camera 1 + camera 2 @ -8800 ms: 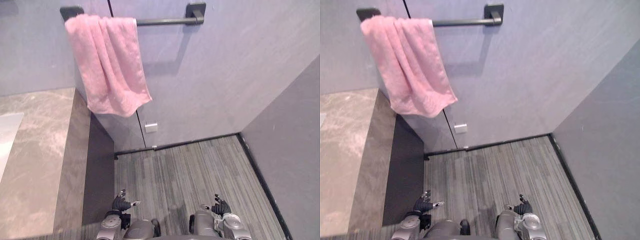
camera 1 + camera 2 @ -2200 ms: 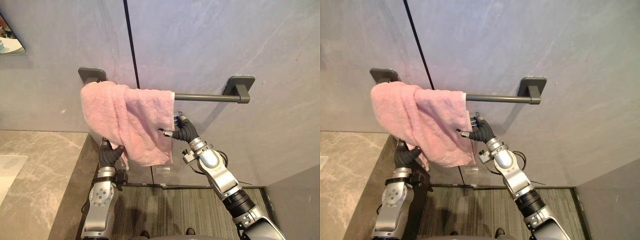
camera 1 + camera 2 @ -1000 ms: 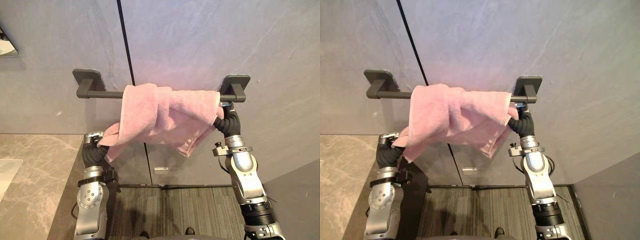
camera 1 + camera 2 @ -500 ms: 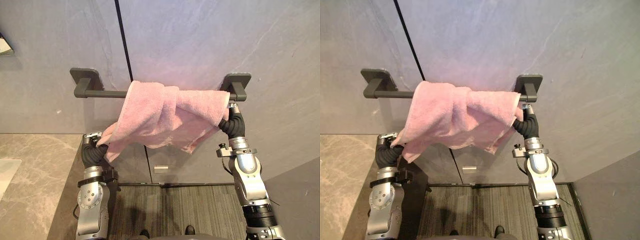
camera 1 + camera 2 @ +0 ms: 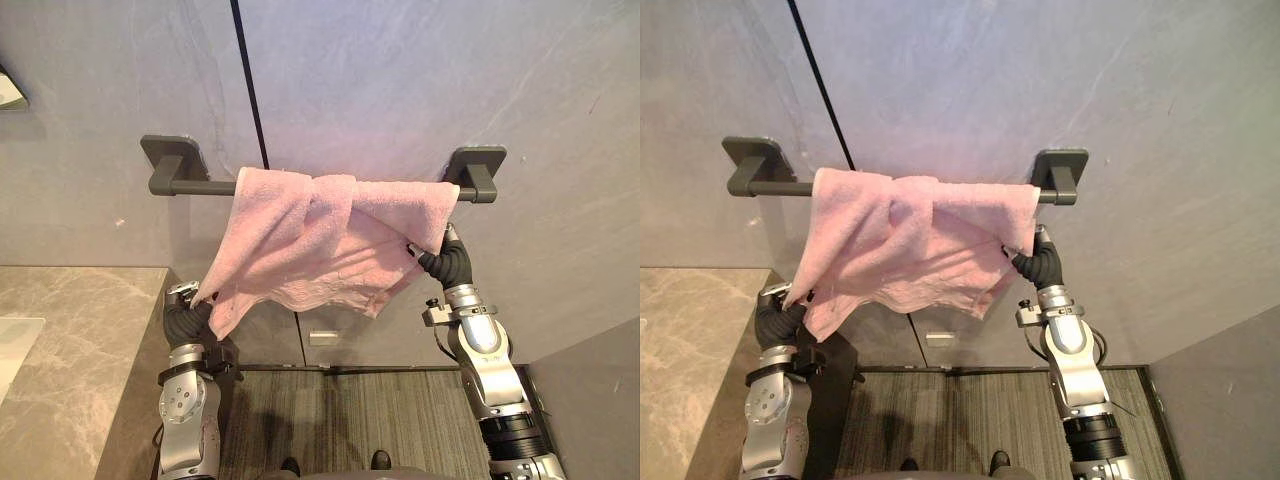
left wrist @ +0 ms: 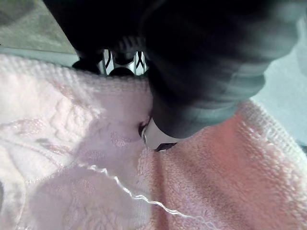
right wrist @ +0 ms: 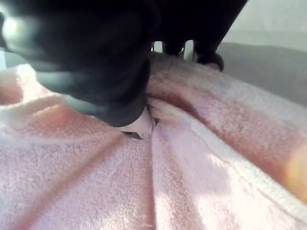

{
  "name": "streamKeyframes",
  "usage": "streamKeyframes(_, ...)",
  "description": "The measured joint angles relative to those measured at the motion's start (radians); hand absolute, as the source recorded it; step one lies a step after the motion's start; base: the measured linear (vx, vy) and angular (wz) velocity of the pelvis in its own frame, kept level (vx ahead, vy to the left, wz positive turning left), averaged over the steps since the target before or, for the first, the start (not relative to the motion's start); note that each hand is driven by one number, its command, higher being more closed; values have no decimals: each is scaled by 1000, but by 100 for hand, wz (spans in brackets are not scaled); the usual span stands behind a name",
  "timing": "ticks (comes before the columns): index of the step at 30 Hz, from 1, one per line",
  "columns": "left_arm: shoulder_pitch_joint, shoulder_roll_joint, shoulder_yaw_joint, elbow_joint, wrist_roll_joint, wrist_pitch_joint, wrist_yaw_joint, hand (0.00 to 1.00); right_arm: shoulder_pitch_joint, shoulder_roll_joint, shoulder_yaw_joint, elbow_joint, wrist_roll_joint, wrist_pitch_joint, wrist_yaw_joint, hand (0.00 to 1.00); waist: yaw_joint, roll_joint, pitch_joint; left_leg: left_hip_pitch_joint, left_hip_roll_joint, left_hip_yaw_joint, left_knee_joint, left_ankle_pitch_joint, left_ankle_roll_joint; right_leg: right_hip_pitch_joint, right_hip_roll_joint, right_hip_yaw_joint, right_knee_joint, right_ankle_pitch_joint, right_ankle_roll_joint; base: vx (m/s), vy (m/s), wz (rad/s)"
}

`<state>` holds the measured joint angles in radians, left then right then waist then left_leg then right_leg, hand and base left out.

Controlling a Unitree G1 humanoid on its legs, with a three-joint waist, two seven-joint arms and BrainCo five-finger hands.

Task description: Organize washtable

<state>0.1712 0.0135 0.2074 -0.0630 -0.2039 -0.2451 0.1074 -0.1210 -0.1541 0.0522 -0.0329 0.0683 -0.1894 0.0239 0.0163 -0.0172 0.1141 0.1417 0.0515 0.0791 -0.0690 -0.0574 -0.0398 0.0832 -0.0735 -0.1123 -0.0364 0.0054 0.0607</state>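
A pink towel (image 5: 320, 240) hangs over a dark bar (image 5: 195, 187) on the grey wall (image 5: 400, 80). It is bunched up and crooked. It covers the middle and right part of the bar, and the left end of the bar is bare.

The left hand (image 5: 184, 298) is down at the towel's low left corner. Close up, the corner lies between its thumb (image 6: 152, 136) and its fingers (image 6: 122, 71). The thumb presses into the cloth on the near side and the dark tips peek out past the cloth edge, so this hand pinches the towel.

The right hand (image 5: 434, 258) is up under the right end of the bar, at the towel's right edge. Its thumb (image 7: 139, 125) pushes into a fold, and its fingers (image 7: 211, 58) sit on the far side of the cloth, so it pinches the towel too.

A stone counter (image 5: 60, 340) is at the near left. A striped floor (image 5: 350, 420) is below.
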Motion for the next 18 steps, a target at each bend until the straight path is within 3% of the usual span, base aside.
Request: streamKeyframes(18,-42,-11,24,95,-31,-9,-3,100,8,8,5,20,0,-2,2,100,-3,-1,-1,-2,-1,-33,-1,1,0,15,-3,-30,2,-13,5,-28,-16,5)
